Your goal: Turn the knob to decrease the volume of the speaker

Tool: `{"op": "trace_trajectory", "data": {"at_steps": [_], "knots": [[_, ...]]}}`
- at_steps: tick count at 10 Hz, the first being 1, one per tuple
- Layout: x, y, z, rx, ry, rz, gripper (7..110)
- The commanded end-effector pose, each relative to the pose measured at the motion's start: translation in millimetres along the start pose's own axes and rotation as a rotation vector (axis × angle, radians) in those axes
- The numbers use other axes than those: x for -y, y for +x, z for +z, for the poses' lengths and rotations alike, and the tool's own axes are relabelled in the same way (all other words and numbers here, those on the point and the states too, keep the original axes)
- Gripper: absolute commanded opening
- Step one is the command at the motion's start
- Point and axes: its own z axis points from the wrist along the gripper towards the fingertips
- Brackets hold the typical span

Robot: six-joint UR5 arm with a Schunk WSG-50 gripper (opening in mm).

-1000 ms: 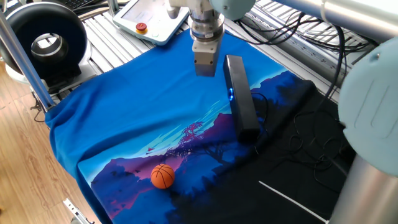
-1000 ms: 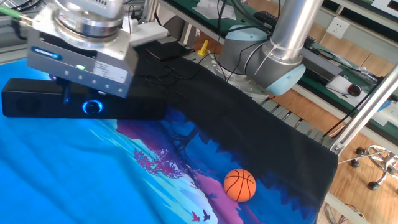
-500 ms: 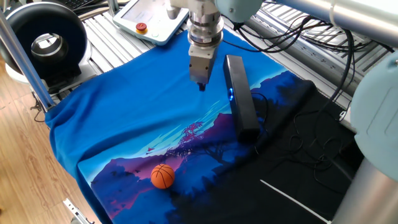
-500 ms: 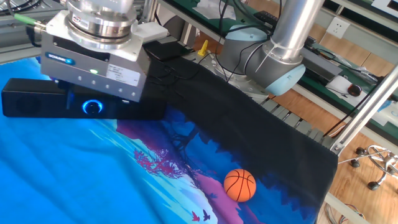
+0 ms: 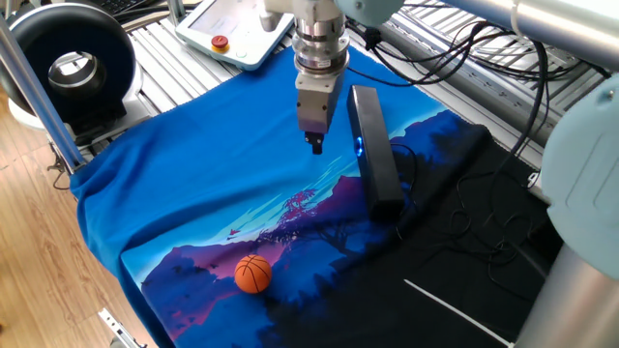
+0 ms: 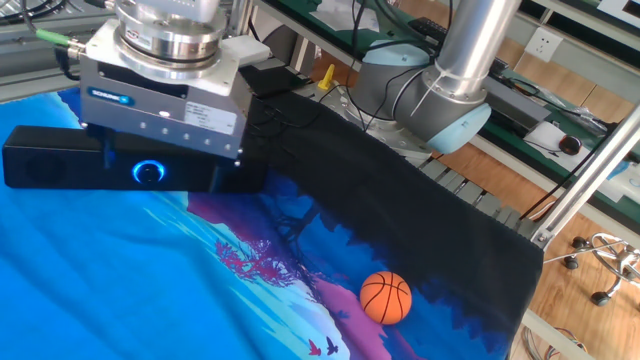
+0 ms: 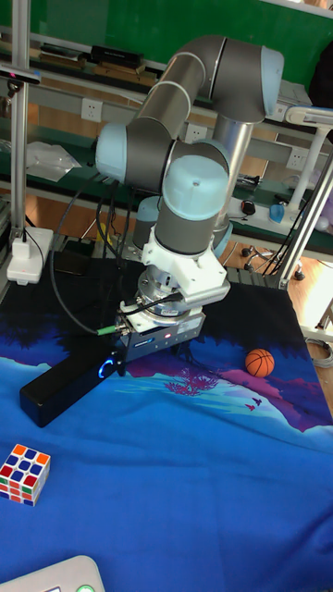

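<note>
The knob [image 6: 149,172] is seen glowing blue on the front face of the speaker [image 5: 375,153], a ring of light roughly midway along the long black bar. The speaker is laid flat on the blue printed cloth [image 5: 213,184], toward the cloth's far side where the blue print gives way to black fabric, with cables trailing off behind it. The gripper [image 5: 315,145] is held just in front of the knob, pointed down, its dark fingertips spread wide open above the cloth and apart from the speaker; nothing is gripped between them. In the other fixed view the gripper's grey body [image 6: 165,100] is hung right over the speaker, the knob's glow showing just beneath its lower edge. An orange ball [image 5: 253,274] is set well apart, near the cloth's front edge. A Rubik's cube [image 7: 24,473] is found at the cloth's opposite edge in the tall fixed view, beyond the speaker's end.
</note>
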Motion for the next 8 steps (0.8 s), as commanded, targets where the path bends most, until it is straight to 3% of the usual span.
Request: {"op": "trace_trajectory", "data": {"at_steps": [1,4,6,8], "knots": [[-25.9,-0.6,-2.9,0.002,-0.105,0.054,88],[-10.2,6.3,-1.8,-0.024,-0.042,0.042,88],[-13.6,4.6,-1.9,-0.017,-0.055,0.029,88],[1.6,20.7,-2.3,-0.080,0.008,0.064,88]]}}
